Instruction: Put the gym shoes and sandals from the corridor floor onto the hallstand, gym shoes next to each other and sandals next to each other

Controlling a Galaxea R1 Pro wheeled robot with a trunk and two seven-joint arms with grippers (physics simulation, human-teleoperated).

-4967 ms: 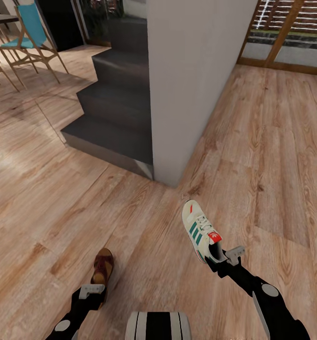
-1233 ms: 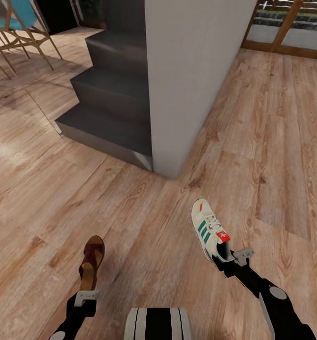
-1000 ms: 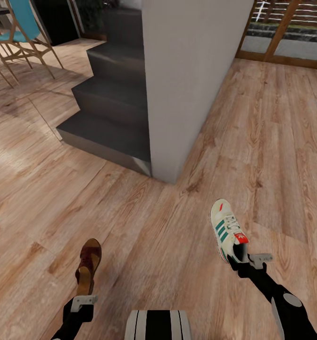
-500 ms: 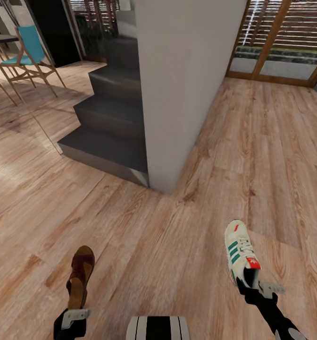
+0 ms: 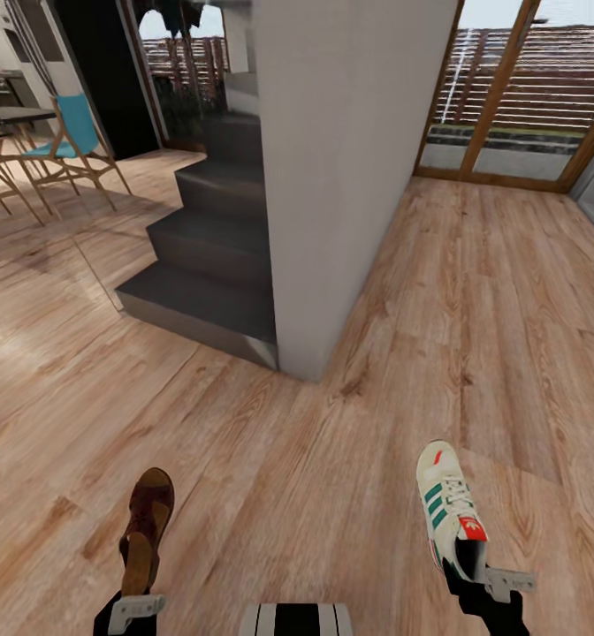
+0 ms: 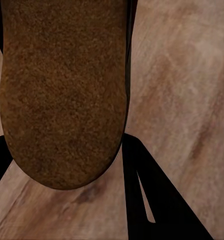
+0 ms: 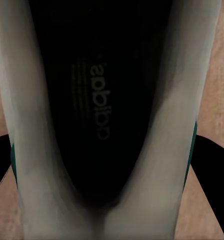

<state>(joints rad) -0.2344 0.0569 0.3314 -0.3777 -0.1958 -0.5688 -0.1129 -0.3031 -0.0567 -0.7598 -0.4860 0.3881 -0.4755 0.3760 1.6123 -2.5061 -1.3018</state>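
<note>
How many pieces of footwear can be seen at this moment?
2. A brown sandal is held in the left gripper, and a gym shoe is held in the right gripper. The other two may be out of view.

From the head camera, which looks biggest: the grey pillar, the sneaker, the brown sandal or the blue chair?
1. Grey pillar
2. Blue chair, though it stands farther off
3. Sneaker and sandal look about alike

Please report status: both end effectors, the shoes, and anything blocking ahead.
Left end effector shut on sandal. Right end effector shut on gym shoe. Grey wall, dark stairs ahead.
</note>
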